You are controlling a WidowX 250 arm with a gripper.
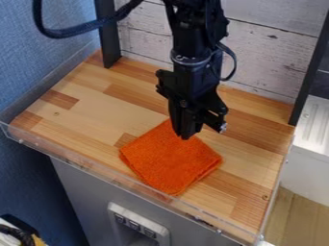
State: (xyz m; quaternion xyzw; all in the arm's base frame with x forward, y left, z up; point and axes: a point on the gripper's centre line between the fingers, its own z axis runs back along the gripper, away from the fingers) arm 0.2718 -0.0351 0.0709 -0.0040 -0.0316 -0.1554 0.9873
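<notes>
- At the far left stands a blue wall, and in the lower left corner lies a dark cable.
- Next comes the wooden bench, its front bordered by a low clear strip; a dark upright post rises at its back left.
- A thick black hose loops past that post toward the arm.
- Below the strip, the grey front carries a pale switch panel.
- Near the middle of the bench, toward the front, an orange cloth lies folded and flat, turned so that one corner points to the back.
- The black gripper hangs down over the cloth's back part. How far open it is cannot be told, nor whether it touches the cloth, but it does not hold it.
- Behind the arm are whitish wooden planks.
- At the right, a second dark post stands, with a white ridged surface beyond and wooden flooring below.
</notes>
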